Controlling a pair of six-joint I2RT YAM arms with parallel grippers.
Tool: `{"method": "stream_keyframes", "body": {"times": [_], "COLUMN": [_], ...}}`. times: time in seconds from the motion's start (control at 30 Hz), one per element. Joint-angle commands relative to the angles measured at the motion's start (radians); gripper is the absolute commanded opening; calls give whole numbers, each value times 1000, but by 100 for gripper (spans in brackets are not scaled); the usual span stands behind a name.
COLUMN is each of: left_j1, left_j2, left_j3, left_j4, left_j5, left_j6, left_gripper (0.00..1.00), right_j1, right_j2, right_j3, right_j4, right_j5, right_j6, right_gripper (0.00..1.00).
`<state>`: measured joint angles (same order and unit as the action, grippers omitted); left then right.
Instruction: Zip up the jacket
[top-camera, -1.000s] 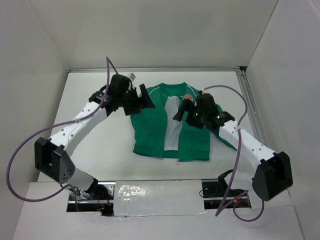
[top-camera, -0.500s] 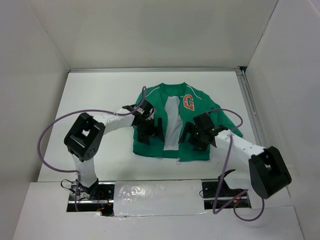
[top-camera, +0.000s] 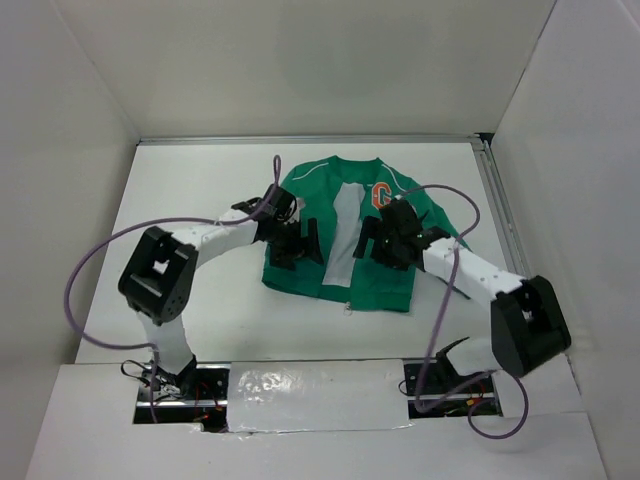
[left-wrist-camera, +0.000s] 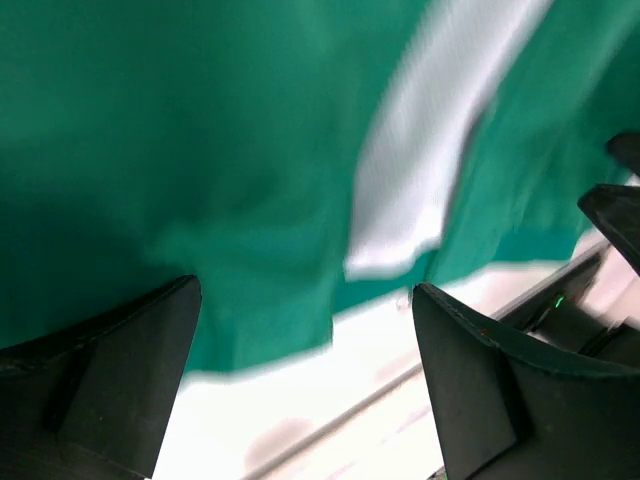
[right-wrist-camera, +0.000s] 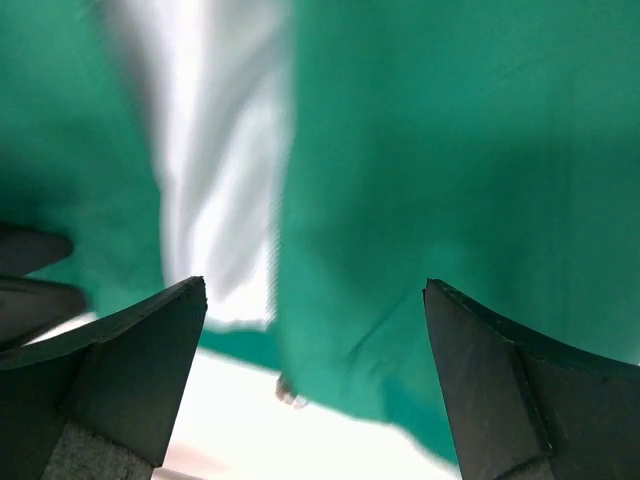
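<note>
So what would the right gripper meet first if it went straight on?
The right gripper would likely meet the jacket, its green panel just beside the open front; depth is unclear.

Two robot arms, a left arm (top-camera: 225, 232) and a right arm (top-camera: 470, 270), are each built of white tubular links joined by boxy black joints. A thin purple cable (top-camera: 90, 265) loops loosely along each. Their fingers (left-wrist-camera: 110, 370) are matte black wedge-shaped blocks.
</note>
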<state>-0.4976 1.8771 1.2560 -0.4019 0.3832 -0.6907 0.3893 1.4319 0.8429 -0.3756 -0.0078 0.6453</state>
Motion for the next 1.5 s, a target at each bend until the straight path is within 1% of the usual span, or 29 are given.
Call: {"method": "stream_keyframes", "body": {"times": [0.0, 0.03, 0.07, 0.1, 0.13, 0.17, 0.2, 0.27, 0.3, 0.37, 0.4, 0.47, 0.5, 0.53, 0.57, 0.6, 0.73, 0.77, 0.8, 0.87, 0.93, 0.97, 1.0, 1.1, 1.13, 1.3, 1.37, 1.43, 1.47], "left_j1": [-65, -88, -104, -107, -105, -104, -95, -85, -79, -75, -72, -67, -59, -56, -50, -47, -39, -41, -39, -41, -42, -44, -42, -42, -42, -41, -39, -35, -33], "left_j2": [-174, -229, -277, -277, -318, -335, -364, -383, -392, -392, -394, -394, -394, -394, -391, -385, -383, -381, -380, -371, -369, -365, -366, -372, -374, -340, -335, -338, -345], "left_j3": [-47, -81, -101, -119, -157, -176, -194, -234, -240, -248, -251, -263, -271, -274, -276, -277, -280, -280, -280, -276, -267, -265, -265, -274, -279, -293, -300, -308, -313], "left_j4": [-38, -49, -63, -60, -60, -51, -42, -35, -35, -44, -41, -32, -19, -15, -11, -9, -5, -3, -2, -11, -28, -32, -37, -23, -14, 24, 41, 48, 46], "left_j5": [-93, -113, -136, -135, -133, -130, -121, -119, -125, -135, -136, -127, -118, -106, -99, -93, -93, -93, -93, -105, -124, -139, -142, -133, -127, -90, -80, -70, -70], "left_j6": [-3, -15, -36, -43, -49, -62, -63, -61, -63, -67, -63, -56, -53, -53, -50, -46, -46, -44, -46, -47, -50, -52, -55, -50, -49, -49, -49, -47, -52], "left_gripper": [99, 99, 99, 99, 99, 99, 99, 99, 99, 99, 99, 99, 99, 99, 99, 99, 99, 99, 99, 99, 99, 99, 99, 99, 99, 99, 99, 99, 99], "right_j1": [118, 182, 213, 241, 279, 298, 310, 336, 342, 356, 359, 376, 378, 382, 381, 381, 404, 407, 410, 413, 414, 413, 413, 442, 450, 487, 487, 482, 480], "right_j2": [-131, -160, -177, -177, -180, -180, -173, -156, -128, -94, -58, -18, 23, 39, 71, 84, 113, 120, 124, 130, 133, 134, 136, 119, 108, 116, 134, 168, 179], "right_j3": [-11, -27, -45, -56, -68, -77, -99, -114, -123, -122, -110, -88, -65, -55, -42, -39, -36, -31, -28, -24, -25, -21, -16, 28, 54, 107, 107, 102, 99], "right_j4": [-103, -120, -147, -160, -164, -163, -161, -140, -135, -131, -135, -158, -169, -187, -197, -198, -201, -210, -230, -247, -258, -263, -278, -322, -336, -408, -410, -408, -401], "right_j5": [127, 144, 176, 189, 189, 190, 207, 209, 215, 235, 249, 288, 304, 316, 319, 315, 321, 330, 338, 354, 359, 361, 362, 388, 397, 451, 450, 437, 434], "right_j6": [32, 87, 159, 197, 224, 255, 319, 364, 407, 438, 468, 488, 511, 525, 545, 548, 568, 580, 586, 594, 597, 603, 606, 606, 614, 663, 663, 660, 660], "right_gripper": [96, 96, 97, 97, 97, 97, 95, 94, 90, 89, 84, 83, 78, 78, 72, 70, 65, 58, 53, 47, 46, 56, 64, 74, 79, 79, 77, 72, 72]}}
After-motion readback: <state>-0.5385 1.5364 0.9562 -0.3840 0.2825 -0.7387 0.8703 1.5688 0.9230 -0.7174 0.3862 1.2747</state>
